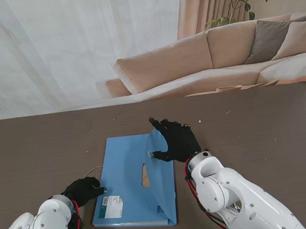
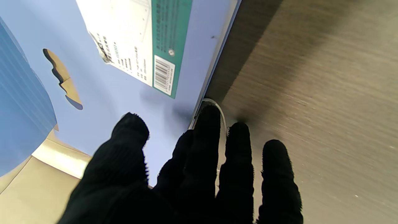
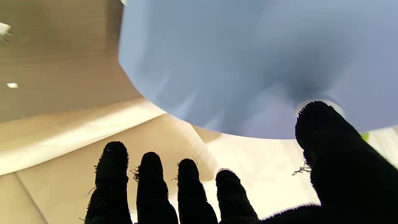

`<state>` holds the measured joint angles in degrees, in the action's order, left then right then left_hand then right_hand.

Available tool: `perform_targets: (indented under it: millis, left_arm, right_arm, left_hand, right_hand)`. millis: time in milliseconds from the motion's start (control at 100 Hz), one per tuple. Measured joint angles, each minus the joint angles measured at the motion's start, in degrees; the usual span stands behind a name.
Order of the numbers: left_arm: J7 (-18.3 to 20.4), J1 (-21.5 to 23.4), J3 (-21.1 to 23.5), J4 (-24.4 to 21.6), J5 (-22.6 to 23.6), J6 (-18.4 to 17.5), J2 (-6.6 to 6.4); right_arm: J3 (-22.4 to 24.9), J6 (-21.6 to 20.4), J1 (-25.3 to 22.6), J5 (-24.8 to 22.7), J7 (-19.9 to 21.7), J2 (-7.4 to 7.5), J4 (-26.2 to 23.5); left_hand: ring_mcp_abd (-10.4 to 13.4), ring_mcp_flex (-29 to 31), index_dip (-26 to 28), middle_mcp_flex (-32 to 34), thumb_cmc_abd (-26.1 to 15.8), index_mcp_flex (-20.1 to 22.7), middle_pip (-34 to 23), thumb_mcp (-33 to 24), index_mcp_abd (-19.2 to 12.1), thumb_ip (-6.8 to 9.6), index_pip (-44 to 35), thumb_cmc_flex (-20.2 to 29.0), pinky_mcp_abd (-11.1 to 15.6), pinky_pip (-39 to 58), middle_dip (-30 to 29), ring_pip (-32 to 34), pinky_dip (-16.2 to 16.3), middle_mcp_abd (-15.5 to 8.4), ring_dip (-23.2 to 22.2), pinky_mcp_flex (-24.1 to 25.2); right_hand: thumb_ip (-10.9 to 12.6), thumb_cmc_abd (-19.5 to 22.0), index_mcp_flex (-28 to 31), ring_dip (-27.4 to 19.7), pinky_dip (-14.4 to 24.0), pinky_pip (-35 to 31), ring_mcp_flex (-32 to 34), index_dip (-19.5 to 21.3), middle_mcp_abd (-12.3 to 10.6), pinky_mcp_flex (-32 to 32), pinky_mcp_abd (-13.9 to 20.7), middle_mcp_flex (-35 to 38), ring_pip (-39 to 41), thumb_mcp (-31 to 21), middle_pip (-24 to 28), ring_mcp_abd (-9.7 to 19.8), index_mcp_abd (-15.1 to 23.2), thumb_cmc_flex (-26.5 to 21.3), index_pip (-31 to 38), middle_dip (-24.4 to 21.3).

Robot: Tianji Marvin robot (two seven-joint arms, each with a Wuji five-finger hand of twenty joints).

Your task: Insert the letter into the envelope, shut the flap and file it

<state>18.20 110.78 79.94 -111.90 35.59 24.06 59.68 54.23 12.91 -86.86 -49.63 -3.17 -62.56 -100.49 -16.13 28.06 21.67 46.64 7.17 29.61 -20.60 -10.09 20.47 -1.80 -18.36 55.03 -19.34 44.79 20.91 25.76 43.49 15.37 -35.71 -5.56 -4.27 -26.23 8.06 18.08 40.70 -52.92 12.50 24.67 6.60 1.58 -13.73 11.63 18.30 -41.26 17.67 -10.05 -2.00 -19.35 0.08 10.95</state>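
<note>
A blue envelope (image 1: pixel 125 169) lies flat on the dark table (image 1: pixel 259 122) with a white and green label (image 1: pixel 113 206) at its near left corner. Its flap (image 1: pixel 161 185) stands raised off the right edge. My right hand (image 1: pixel 177 140) touches that flap, with the thumb (image 3: pixel 326 133) on its blue face (image 3: pixel 248 62) next to a small white fastener and the fingers spread behind it. My left hand (image 1: pixel 83 190) rests at the envelope's left edge (image 2: pixel 199 102), fingers apart and holding nothing, with one fingertip on a thin white cord loop (image 2: pixel 221 109). A tan notch (image 1: pixel 145 176) shows in the envelope's face. The letter inside is visible through it.
A beige sofa (image 1: pixel 217 56) with a grey cushion stands beyond the table's far edge, with curtains and a plant behind it. Small pale crumbs (image 1: pixel 200 122) dot the table past my right hand.
</note>
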Motion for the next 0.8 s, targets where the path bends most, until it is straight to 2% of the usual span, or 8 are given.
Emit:
perform_targets:
  millis: [40,80,130,240,320,480,590,800]
  left_arm:
    - [0.0,0.0,0.0,0.0,0.0,0.0,0.00]
    - [0.0,0.0,0.0,0.0,0.0,0.0,0.00]
    - [0.0,0.0,0.0,0.0,0.0,0.0,0.00]
    - [0.0,0.0,0.0,-0.1,-0.5,0.1,0.00]
    - [0.1,0.3,0.2,-0.3,-2.0,-0.2,0.00]
    - [1.2,1.8,0.7,-1.5,-2.7,-1.8,-0.06]
    - [1.9,2.2,0.2,-2.3,-2.5,-1.9,-0.34]
    - [2.8,1.4,-2.3,-3.2,-2.6,-0.5,-0.78]
  right_arm:
    - [0.0,1.5,-0.2,-0.2,1.0,-0.03,-0.4]
    - [0.1,2.6,-0.6,-0.3,2.3,-0.01,-1.0]
    - [0.2,3.6,-1.1,-0.1,3.5,0.01,-1.7]
    - [0.9,3.7,-2.8,3.0,3.9,0.01,-2.7]
    - [1.9,3.4,-4.6,2.8,5.2,0.08,-3.4]
    - [3.6,2.8,-8.7,2.3,6.1,0.56,-4.5]
    - [3.8,0.9,-10.1,4.9,6.5,0.97,-4.4]
    - [1.8,-4.1,-9.2,6.8,6.5,1.28,-1.7]
  left_hand:
    - [0.0,0.0,0.0,0.0,0.0,0.0,0.0,0.0,0.0,0.00,0.0,0.0,0.0,0.0,0.0,0.0,0.0,0.0,0.0,0.0]
    - [0.0,0.0,0.0,0.0,0.0,0.0,0.0,0.0,0.0,0.00,0.0,0.0,0.0,0.0,0.0,0.0,0.0,0.0,0.0,0.1]
    - [0.0,0.0,0.0,0.0,0.0,0.0,0.0,0.0,0.0,0.00,0.0,0.0,0.0,0.0,0.0,0.0,0.0,0.0,0.0,0.1]
    - [-0.2,0.0,0.0,0.0,0.0,0.0,0.0,0.0,0.0,0.00,0.0,0.0,0.0,0.0,0.0,0.0,0.0,0.0,0.0,0.3]
    - [-0.5,0.0,0.0,0.0,0.0,0.0,0.0,0.0,0.0,0.00,0.0,0.0,0.0,0.0,0.0,0.0,0.0,0.0,0.0,0.5]
    - [-0.6,0.0,0.0,0.0,0.0,0.0,0.0,-0.1,0.0,0.00,0.0,0.0,0.0,0.0,0.0,-0.2,0.0,0.0,0.4,0.7]
    - [-1.1,0.0,0.0,0.0,0.0,0.0,0.0,-0.1,0.0,0.00,0.0,0.0,0.0,0.0,0.0,-0.5,0.0,0.0,0.5,0.8]
    - [-1.1,0.0,0.0,0.0,0.0,0.0,0.0,-0.1,0.4,0.00,0.0,0.0,0.0,0.0,0.0,-0.5,0.0,0.1,0.5,1.4]
  right_hand:
    - [0.0,0.0,0.4,1.0,1.1,-1.7,1.8,6.6,0.2,1.4,-0.2,0.0,1.0,-0.2,6.4,0.0,-2.4,0.0,4.3,2.7]
    - [0.0,0.0,3.4,2.5,2.3,-4.6,4.8,9.3,0.5,3.5,-0.8,1.3,4.0,-0.4,13.0,-0.2,-4.5,0.0,8.7,5.3]
    - [0.0,0.1,7.2,4.3,3.4,-8.7,8.6,10.1,1.1,6.4,-1.2,5.0,7.5,-0.3,18.6,-0.2,-5.5,-0.1,13.9,7.2]
    - [0.0,0.3,10.2,6.9,4.7,-15.4,15.5,10.1,1.3,11.6,-2.0,11.0,13.7,-0.3,24.0,-0.3,-6.6,-0.1,22.4,10.1]
    - [1.0,1.9,11.5,8.0,4.7,-17.7,18.6,10.9,1.4,14.0,-2.1,13.4,16.0,-0.3,25.5,-0.4,-6.7,-0.3,27.1,11.7]
    - [1.5,2.4,17.4,8.9,4.6,-20.6,23.6,11.5,1.6,17.6,-2.4,20.3,18.5,-2.5,25.8,-0.8,-5.7,-4.9,34.1,12.0]
    - [1.5,2.5,19.4,8.9,4.6,-21.3,26.7,11.0,1.4,19.6,-2.9,24.9,19.2,-3.6,25.8,-0.8,-4.5,-4.9,35.2,12.0]
    - [1.6,3.1,20.8,9.4,3.7,-21.9,28.7,7.7,1.2,21.1,-2.9,26.0,19.9,-4.5,24.6,-0.7,-4.4,-5.5,35.3,11.3]
